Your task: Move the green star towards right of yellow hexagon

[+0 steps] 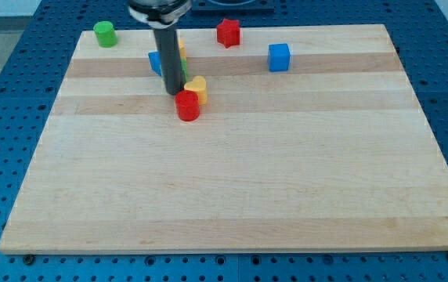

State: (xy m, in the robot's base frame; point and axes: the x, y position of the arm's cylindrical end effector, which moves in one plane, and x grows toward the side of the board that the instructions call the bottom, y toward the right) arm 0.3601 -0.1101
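Note:
My tip [174, 93] rests on the board in the upper left part of the view, just left of a yellow heart-like block [198, 88] and above a red cylinder [187, 106]. The rod hides most of the green star, of which only a green sliver [184, 69] shows at the rod's right edge. A bit of the yellow hexagon [182, 48] shows just above that, also at the rod's right edge. A blue block [155, 63] sticks out on the rod's left side.
A green cylinder [104, 34] stands at the board's top left corner. A red star [228, 32] sits at the top centre and a blue cube [279, 56] to its lower right. The wooden board [240, 180] lies on a blue perforated table.

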